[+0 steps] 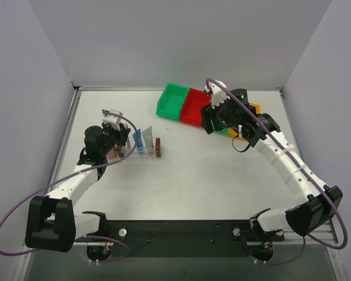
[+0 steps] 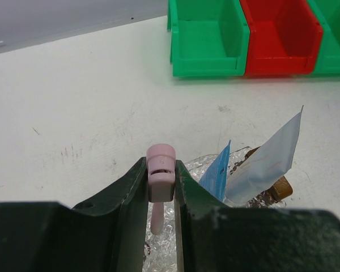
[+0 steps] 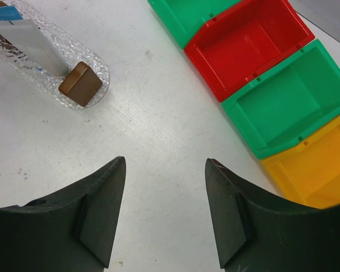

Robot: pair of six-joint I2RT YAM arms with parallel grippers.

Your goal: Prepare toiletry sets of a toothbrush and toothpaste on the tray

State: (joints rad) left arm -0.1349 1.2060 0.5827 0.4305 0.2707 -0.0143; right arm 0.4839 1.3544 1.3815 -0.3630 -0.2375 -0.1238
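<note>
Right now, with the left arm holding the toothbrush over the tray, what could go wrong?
1. The left gripper pinches the toothbrush only near its head; the shaft may pivot and miss the tray.
2. The blue tube and grey-white tube lean close beside it; lowering could topple them.

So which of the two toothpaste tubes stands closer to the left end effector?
The bright blue tube, right beside the left end effector gripping the toothbrush; the pale grey-white tube stands beyond it, farther along the tray.
</note>
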